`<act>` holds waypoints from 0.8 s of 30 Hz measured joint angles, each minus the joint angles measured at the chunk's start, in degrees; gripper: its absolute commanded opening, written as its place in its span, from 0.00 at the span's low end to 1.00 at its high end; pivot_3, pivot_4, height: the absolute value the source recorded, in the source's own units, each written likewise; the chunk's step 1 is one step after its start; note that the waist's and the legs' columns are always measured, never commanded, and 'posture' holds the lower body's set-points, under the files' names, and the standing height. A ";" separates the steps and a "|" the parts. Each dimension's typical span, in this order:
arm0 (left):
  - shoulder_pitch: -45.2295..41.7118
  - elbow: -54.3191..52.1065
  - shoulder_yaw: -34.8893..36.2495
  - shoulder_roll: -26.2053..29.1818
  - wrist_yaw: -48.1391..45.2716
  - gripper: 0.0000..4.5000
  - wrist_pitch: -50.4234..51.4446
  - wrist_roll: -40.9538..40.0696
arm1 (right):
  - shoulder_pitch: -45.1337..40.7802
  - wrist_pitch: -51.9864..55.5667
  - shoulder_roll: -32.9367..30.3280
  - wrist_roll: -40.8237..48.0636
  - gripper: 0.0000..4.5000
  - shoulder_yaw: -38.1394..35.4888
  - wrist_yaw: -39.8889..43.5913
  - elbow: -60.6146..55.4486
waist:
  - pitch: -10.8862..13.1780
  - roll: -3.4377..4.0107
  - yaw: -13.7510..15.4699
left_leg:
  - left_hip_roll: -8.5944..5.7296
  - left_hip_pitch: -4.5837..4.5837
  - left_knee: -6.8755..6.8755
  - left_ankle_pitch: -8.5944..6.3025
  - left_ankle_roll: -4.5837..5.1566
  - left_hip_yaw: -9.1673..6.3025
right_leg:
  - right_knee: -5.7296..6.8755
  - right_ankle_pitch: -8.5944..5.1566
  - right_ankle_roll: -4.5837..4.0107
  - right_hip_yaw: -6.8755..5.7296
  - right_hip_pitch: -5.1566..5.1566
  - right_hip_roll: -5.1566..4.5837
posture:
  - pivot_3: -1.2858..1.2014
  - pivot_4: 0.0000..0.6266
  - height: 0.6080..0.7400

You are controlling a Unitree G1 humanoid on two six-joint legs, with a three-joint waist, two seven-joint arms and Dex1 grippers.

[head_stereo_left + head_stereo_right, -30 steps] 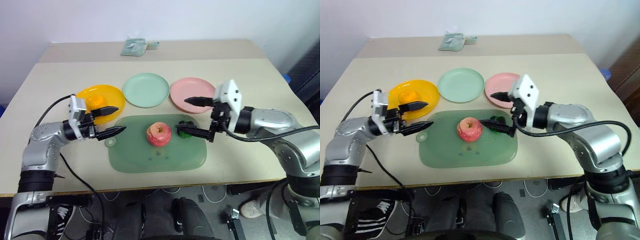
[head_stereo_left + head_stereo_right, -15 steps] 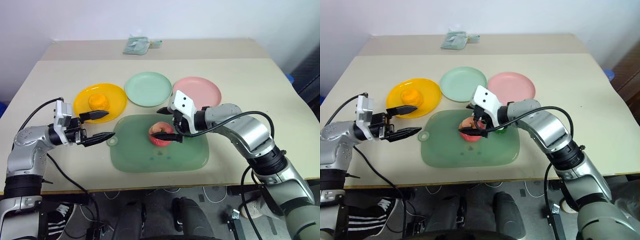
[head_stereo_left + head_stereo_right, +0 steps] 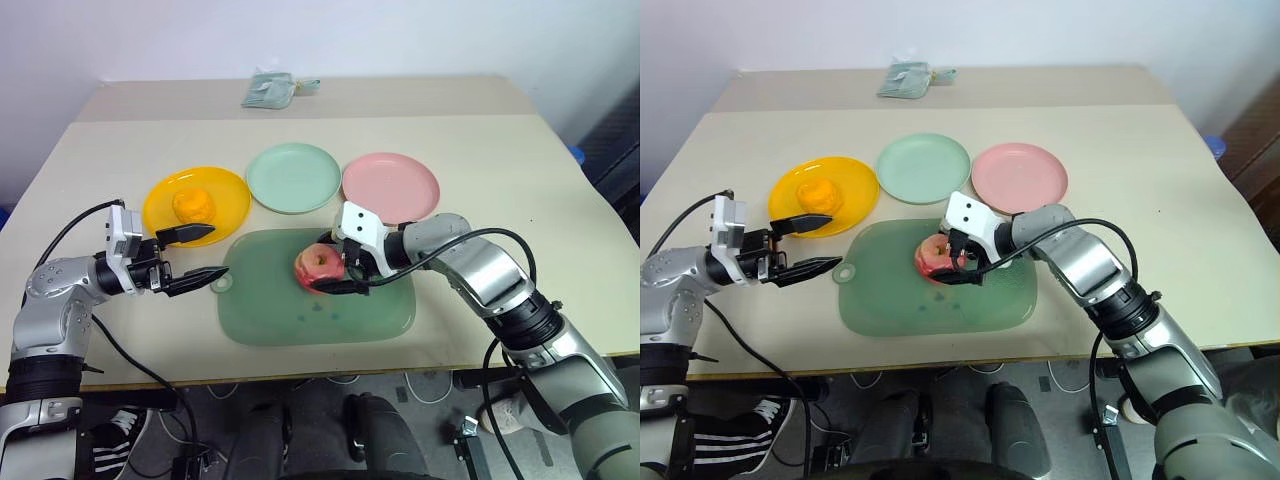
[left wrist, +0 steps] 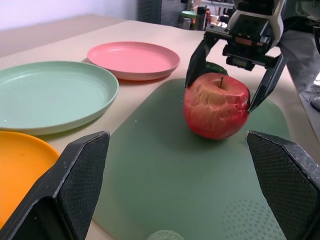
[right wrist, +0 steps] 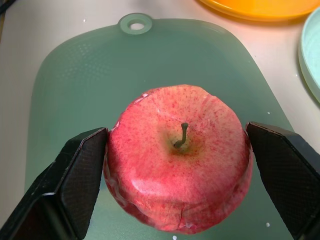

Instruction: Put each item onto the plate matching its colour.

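Now the right gripper [image 3: 333,272] brackets the apple [image 3: 316,267] at frame centre with spread, unclenched fingers [image 5: 75,170], and an off-centre squeeze might roll it away.

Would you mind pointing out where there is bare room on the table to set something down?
Free: the pink plate, the mint plate, and bare table beyond them up to the cloth bundle. Crowded: the green board, where the open right gripper straddles the apple.

Pink-red speckled apple [image 5: 179,157] (perhaps yellow-flecked)
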 measured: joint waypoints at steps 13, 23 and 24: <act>-3.95 -1.15 0.05 -2.25 5.03 1.00 2.08 -1.10 | -8.25 0.79 8.74 4.03 0.75 -18.67 -10.91 12.35 | 0.01 0.01 0.34 | -0.04 0.00 0.06 0.03 -0.04 -0.05 | 0.05 0.02 -0.01 -0.01 0.05 -0.03 | 0.52 0.24 0.96; -5.23 -4.26 -2.40 -4.26 13.74 1.00 6.46 0.95 | -10.99 -14.97 5.58 -8.46 0.75 -22.66 -22.56 39.43 | 0.05 0.08 -1.04 | 0.07 -0.08 -0.12 0.01 -0.01 0.10 | 0.04 0.02 0.00 0.12 -0.16 0.12 | 0.52 0.24 0.96; -5.38 -4.06 -2.40 -4.27 13.88 1.00 6.38 1.06 | -10.99 -15.79 5.99 -8.51 0.75 -22.70 -22.34 40.21 | 0.05 0.08 -1.34 | 0.08 -0.07 -0.11 0.01 -0.02 0.08 | 0.07 0.02 -0.01 0.12 -0.15 0.13 | 0.52 0.24 0.96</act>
